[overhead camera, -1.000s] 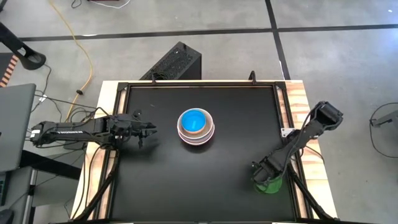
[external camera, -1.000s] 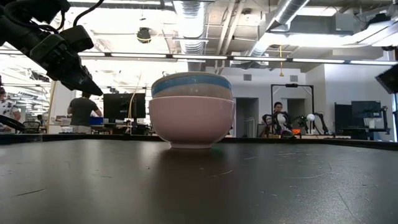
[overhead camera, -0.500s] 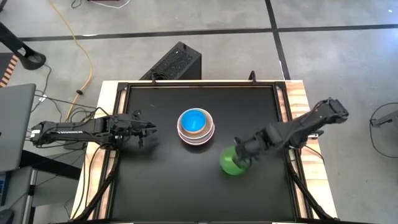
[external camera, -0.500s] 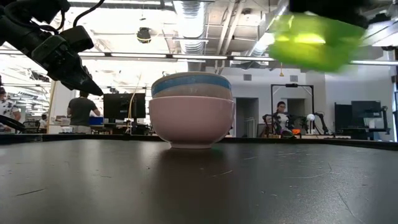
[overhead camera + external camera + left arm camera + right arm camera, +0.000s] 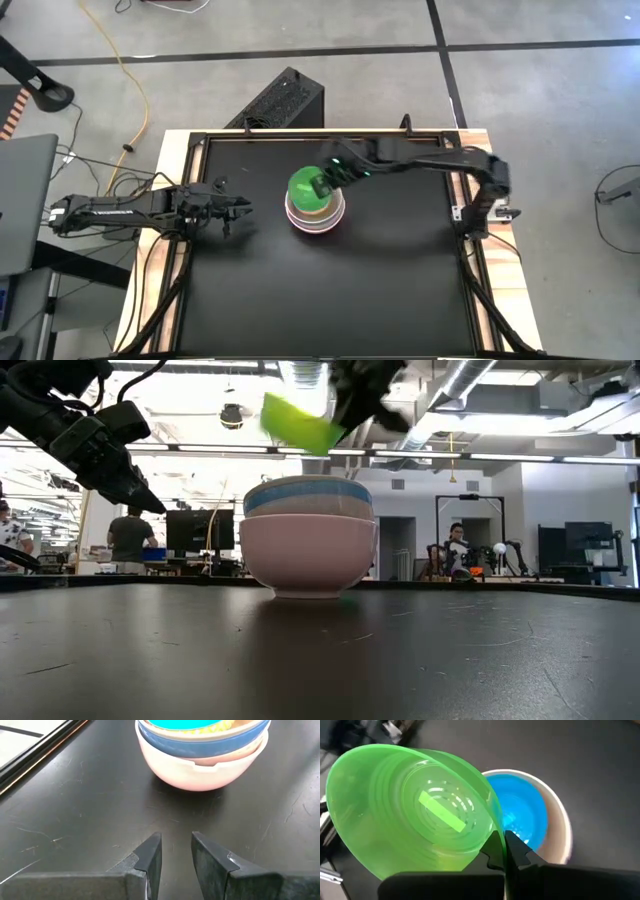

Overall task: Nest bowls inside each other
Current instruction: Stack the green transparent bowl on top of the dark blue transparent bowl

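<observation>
A stack of nested bowls rests by its pink outer bowl on the middle of the black table; inside it sit a blue bowl, a cream one and a bright blue one. Above the stack hangs a small green bowl, tilted, with a pale sticker inside. My right gripper is shut on it. My left gripper waits over the table's left side, open with a narrow gap, pointing at the stack. My right gripper pinches the green bowl's wall at its rim, one finger inside the bowl and one outside. The fingers come from the table's right side, slanting down. The bowl is lifted clear above the stack and tilted.
A wooden frame borders the black table top, which is bare near the front and right. A black case stands on the floor beyond the far edge. People and screens show in the room behind.
My right gripper has swung from the table's near right corner up and toward the far left, to above the stack, turning as it went. The green bowl has come off the table with it, lifted clear and tipped. The stack has stayed where it was.
</observation>
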`<state>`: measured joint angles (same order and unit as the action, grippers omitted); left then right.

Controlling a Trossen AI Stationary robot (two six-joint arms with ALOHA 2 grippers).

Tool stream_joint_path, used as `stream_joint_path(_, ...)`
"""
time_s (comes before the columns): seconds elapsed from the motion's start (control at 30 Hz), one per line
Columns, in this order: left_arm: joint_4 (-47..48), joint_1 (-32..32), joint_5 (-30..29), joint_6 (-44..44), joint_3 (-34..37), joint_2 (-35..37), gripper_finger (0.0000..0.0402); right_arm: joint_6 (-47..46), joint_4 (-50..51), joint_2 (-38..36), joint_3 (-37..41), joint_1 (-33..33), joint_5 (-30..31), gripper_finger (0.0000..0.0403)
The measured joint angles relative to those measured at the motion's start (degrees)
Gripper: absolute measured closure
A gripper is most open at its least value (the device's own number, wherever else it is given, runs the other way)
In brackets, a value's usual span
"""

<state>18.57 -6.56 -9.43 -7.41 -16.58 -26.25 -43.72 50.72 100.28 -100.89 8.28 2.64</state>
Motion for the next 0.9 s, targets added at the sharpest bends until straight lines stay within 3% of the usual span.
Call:
stream_joint_path(0.23,0.0,0.0,0.0,0.7,0.0,0.0,0.0307,3.4,2.9,10.0,-8.1,4.5,-8.7,0.0403)
stream_joint_path(0.7,0.0,0.0,0.0,0.7,0.0,0.0,0.0307,3.3,12.8,12.3,-11.3,5.6,-6.0,0.0401)
stream_joint_path(0.9,0.0,0.0,0.0,0.7,0.0,0.0,0.0307,3.5,13.8,12.2,-11.3,4.7,-5.5,0.0361)
